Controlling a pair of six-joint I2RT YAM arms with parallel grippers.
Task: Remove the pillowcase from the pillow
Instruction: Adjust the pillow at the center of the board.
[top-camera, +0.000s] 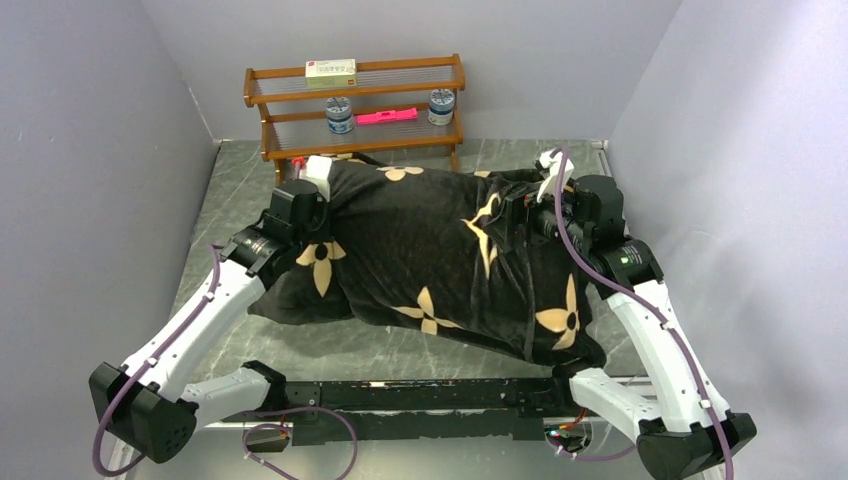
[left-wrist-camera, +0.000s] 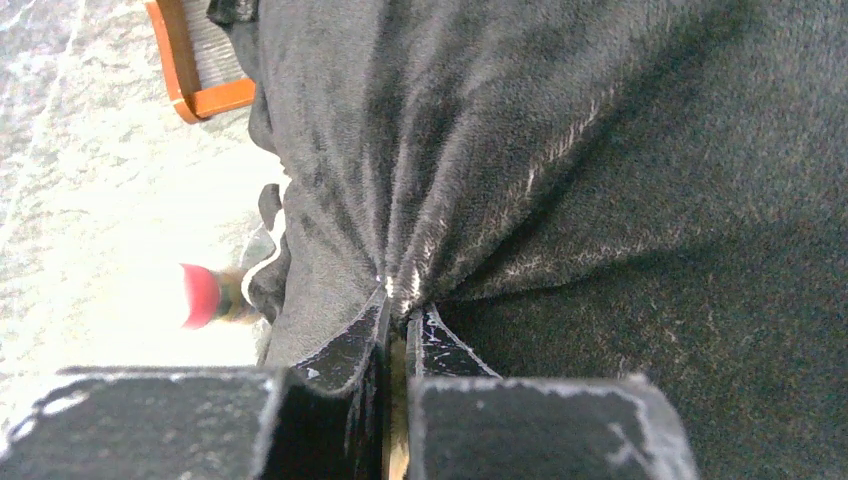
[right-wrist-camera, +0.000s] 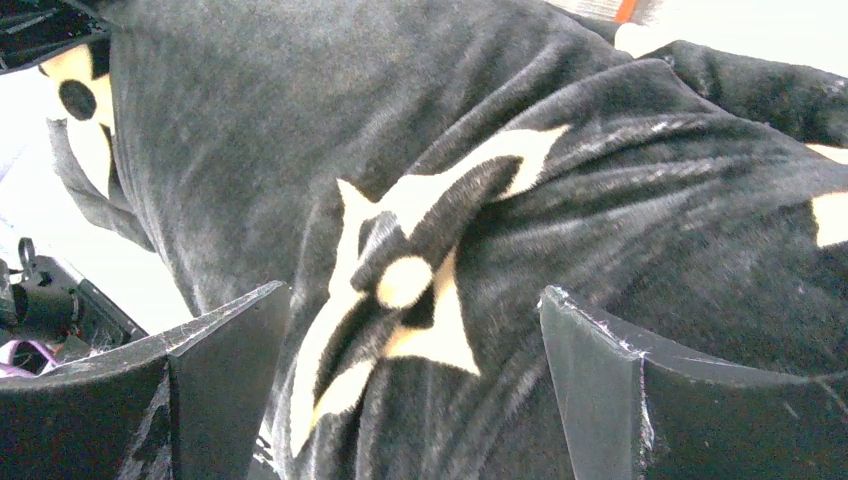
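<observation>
A large black plush pillowcase (top-camera: 430, 250), printed with tan four-petal flowers and stars, lies stuffed and bulging across the middle of the grey marbled table (top-camera: 225, 190), reaching from the left arm to the right arm. A white part of the left gripper's mount shows at the cover's far left end, just beside the left arm's wrist. The pillow is hidden inside the fabric.

The left gripper (left-wrist-camera: 398, 308) has its two black fingers pressed together on a bunch of the black plush, which fans out in tight pleats from the pinch. The right gripper (right-wrist-camera: 415, 320) sits over the cover's right part with its fingers (right-wrist-camera: 230, 350) spread wide, one on either side of a tan star motif, holding nothing.

Behind the pillowcase, at the table's far edge, stands a brown wooden two-tier shelf (top-camera: 355, 105). It carries a flat white box (top-camera: 331, 68), two small jars (top-camera: 339, 114) and a pink flat object (top-camera: 387, 116). A small red-capped object (left-wrist-camera: 200, 295) shows blurred beside the cover's left end.
</observation>
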